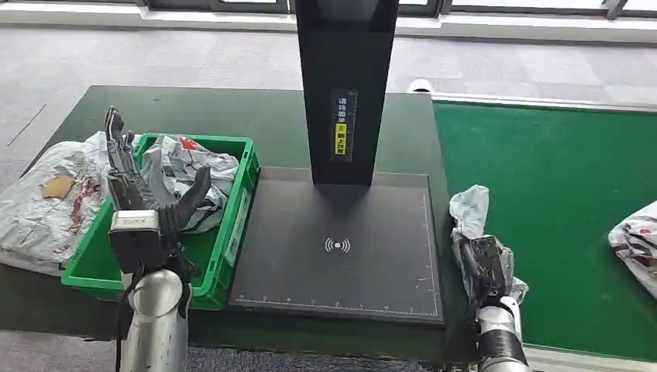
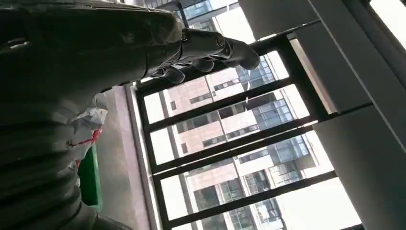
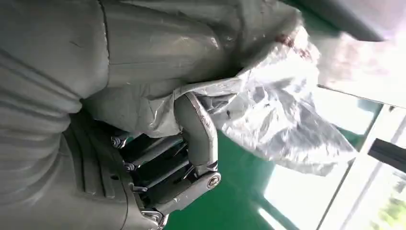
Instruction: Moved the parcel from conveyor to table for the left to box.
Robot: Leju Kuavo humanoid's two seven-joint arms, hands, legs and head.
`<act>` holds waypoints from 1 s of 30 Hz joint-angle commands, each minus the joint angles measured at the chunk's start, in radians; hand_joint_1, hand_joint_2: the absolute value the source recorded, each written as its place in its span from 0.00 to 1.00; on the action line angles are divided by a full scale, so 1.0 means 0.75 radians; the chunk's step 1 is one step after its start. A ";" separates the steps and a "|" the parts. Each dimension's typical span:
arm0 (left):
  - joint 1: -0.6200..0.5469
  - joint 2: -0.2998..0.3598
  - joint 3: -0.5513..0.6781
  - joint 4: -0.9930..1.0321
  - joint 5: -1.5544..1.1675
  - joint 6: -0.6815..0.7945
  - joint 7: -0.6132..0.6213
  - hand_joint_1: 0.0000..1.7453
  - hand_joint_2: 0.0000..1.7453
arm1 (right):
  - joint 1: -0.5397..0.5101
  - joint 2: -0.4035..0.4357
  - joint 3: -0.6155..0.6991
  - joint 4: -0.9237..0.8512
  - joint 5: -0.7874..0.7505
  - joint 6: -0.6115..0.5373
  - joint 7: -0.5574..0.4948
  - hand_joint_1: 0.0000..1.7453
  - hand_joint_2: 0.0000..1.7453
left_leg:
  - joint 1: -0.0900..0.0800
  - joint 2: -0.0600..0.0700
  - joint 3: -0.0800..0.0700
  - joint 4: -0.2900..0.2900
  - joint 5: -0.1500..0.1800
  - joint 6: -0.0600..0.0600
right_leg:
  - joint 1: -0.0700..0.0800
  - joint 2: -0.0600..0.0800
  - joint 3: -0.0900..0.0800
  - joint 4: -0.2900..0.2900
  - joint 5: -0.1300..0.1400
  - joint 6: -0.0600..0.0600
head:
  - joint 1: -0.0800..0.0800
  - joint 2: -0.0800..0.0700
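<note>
My right hand [image 1: 484,267] grips a crumpled silver plastic parcel [image 1: 470,211] at the left edge of the green conveyor [image 1: 558,201], beside the black scan plate [image 1: 341,248]. In the right wrist view the thumb and fingers [image 3: 194,122] are wrapped around the parcel [image 3: 277,120]. My left hand [image 1: 132,190] is raised above the green box [image 1: 232,232], fingers spread and upright, holding nothing. In the left wrist view its fingers [image 2: 210,50] are stretched out toward the windows. A silver parcel [image 1: 190,174] lies inside the box.
A large silver parcel [image 1: 46,198] lies on the table left of the box. Another parcel [image 1: 639,240] sits at the right edge of the conveyor. A black post [image 1: 345,85] with a yellow label stands behind the scan plate.
</note>
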 commanded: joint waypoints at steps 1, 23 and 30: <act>0.056 -0.004 0.024 0.008 0.000 0.004 0.003 0.00 1.00 | 0.007 0.051 0.099 -0.152 -0.020 0.008 -0.001 1.00 1.00 | 0.000 0.003 0.003 -0.002 -0.001 -0.001 | 0.000 0.002 0.002 -0.001 0.000 -0.001 | 0.000 0.000; 0.028 0.012 0.023 0.070 0.030 0.000 -0.027 0.00 1.00 | 0.413 0.034 0.787 -1.276 -0.688 -0.159 -0.019 1.00 1.00 | 0.002 -0.010 0.007 -0.003 -0.002 -0.001 | 0.002 -0.013 0.011 -0.005 -0.004 0.002 | 0.001 0.000; -0.017 0.020 0.003 0.142 0.070 -0.010 -0.051 0.00 1.00 | 0.248 0.112 0.867 -0.926 -0.710 0.256 -0.019 1.00 1.00 | 0.001 -0.010 0.005 -0.003 0.000 -0.001 | 0.001 -0.012 0.009 -0.004 -0.003 0.002 | 0.001 0.000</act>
